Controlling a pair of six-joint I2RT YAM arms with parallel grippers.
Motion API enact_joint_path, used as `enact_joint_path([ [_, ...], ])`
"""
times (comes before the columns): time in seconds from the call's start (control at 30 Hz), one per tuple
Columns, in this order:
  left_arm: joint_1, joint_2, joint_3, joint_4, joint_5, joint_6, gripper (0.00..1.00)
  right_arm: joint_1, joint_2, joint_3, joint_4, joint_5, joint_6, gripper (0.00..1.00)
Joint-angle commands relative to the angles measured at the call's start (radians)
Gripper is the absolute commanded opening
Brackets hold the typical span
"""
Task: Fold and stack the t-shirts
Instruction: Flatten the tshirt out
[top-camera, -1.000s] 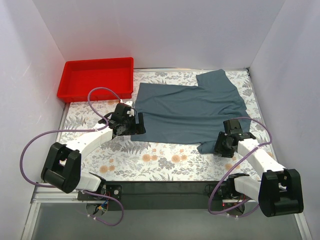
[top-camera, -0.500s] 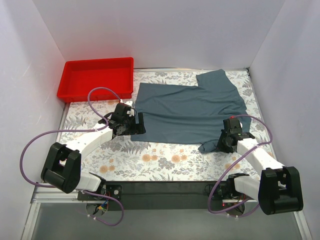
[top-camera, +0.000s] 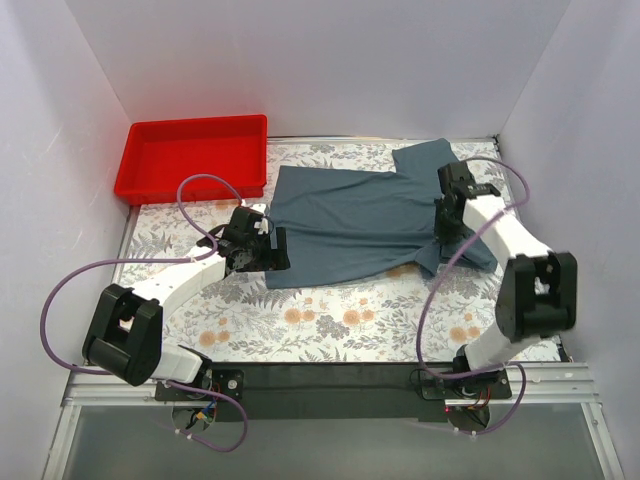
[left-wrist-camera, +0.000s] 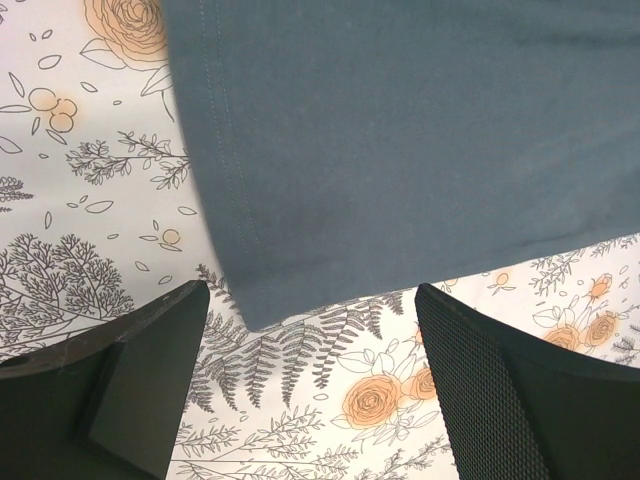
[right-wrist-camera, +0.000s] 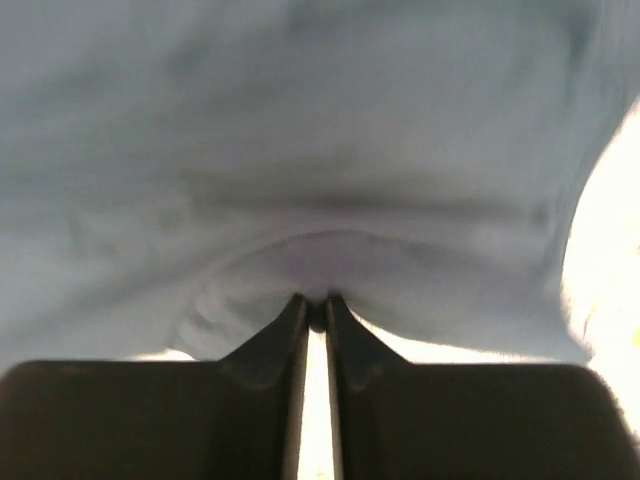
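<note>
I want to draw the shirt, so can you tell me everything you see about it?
The shirt is plain blue-grey, soft-looking cloth with short sleeves and no print. It lies mostly flat on the flowery table, its stitched hem toward the left. The right hand is shut, pinching up a fold on the shirt's right side, so the cloth bunches there. The left hand is open over the near hem corner, not gripping it.
</note>
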Motion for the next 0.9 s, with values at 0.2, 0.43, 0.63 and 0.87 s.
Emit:
enact_joint_path([
  [0.2,0.003,-0.006,0.04,-0.042,-0.007,0.026,0.78,-0.004,0.426,0.49,-0.055,-0.025,-0.112,0.24],
  [0.43,0.005,-0.007,0.057,-0.047,0.004,0.015,0.78,-0.004,0.327,0.406,-0.017,-0.094,-0.159,0.32],
  [0.63,0.005,0.012,0.066,-0.036,0.019,0.001,0.78,-0.005,0.082,0.083,0.101,-0.128,-0.155,0.4],
  [0.87,0.005,0.017,0.066,-0.034,0.024,0.006,0.78,-0.119,0.011,-0.146,0.184,-0.122,-0.009,0.43],
])
